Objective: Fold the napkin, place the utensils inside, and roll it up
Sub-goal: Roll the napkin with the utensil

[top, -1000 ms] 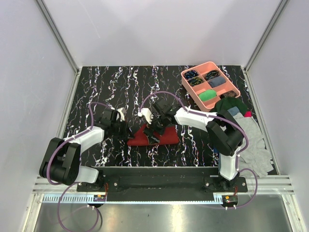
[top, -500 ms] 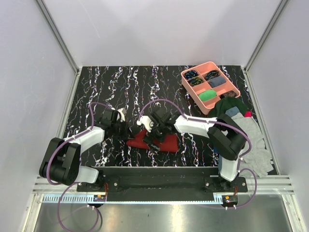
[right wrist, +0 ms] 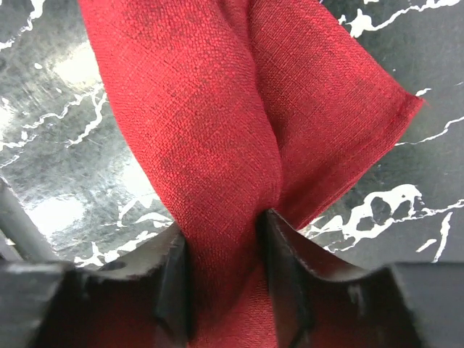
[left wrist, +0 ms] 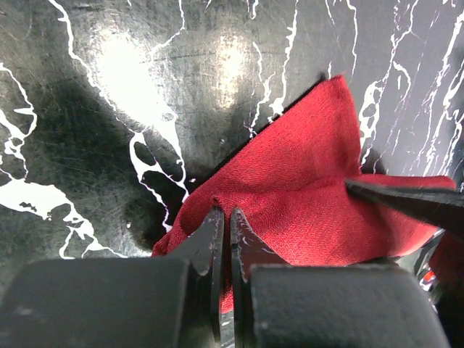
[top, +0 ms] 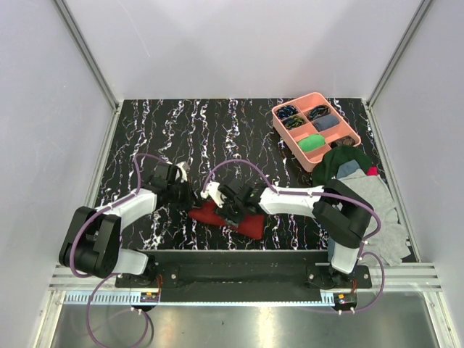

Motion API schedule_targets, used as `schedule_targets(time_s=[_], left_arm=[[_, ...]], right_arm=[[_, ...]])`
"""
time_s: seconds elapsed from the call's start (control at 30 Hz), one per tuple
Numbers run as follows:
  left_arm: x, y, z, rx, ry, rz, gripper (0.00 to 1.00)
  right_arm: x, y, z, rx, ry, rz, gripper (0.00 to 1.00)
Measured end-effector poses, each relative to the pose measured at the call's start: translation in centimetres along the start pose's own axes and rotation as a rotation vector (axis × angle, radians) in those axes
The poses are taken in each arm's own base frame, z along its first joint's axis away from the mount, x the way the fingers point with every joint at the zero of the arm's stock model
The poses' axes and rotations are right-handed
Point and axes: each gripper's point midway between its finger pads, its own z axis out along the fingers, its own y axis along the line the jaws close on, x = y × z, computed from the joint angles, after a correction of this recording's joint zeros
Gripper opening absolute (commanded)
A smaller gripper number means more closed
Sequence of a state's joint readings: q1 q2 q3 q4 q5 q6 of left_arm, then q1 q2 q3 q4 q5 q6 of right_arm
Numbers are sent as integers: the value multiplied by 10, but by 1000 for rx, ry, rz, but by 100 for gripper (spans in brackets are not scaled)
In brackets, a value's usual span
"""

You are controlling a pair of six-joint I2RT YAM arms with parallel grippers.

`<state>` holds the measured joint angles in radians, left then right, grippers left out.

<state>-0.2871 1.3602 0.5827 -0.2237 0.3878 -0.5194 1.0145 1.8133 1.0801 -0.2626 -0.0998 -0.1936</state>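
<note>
The napkin (top: 250, 226) is lying bunched into a thick, partly rolled band on the black marbled worktop (top: 145, 130), close to its near edge and between the two arms. In the right wrist view the cloth (right wrist: 210, 123) is narrowing into a tight waist where the right hand (right wrist: 225, 279) is squeezing it, one finger pressing in on each side of the roll. The left hand (left wrist: 223, 217) is meeting the napkin's left end (left wrist: 304, 196) with its fingers pressed together, and it is pinching a small raised ridge of the cloth's edge at their tips. From above, both hands are crowding over the cloth and hiding its middle. Well off to the right, a pink compartment tray (top: 284, 135) is sitting at the far corner, with a clothes pile (top: 384, 217) spreading just in front of it.
</note>
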Motion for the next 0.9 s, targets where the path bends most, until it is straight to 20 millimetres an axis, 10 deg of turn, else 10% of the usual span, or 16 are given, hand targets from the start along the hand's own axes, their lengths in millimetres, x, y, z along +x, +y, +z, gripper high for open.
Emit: schedule_targets(time_s=[0.4, 0.9], left_arm=[[-42, -7, -29, -16, -131, -41, 57], [-23, 13, -38, -39, -179, -64, 74]], right_arm=[[-3, 6, 3, -33, -4, 55, 30], [-9, 5, 3, -475, -21, 333, 34]])
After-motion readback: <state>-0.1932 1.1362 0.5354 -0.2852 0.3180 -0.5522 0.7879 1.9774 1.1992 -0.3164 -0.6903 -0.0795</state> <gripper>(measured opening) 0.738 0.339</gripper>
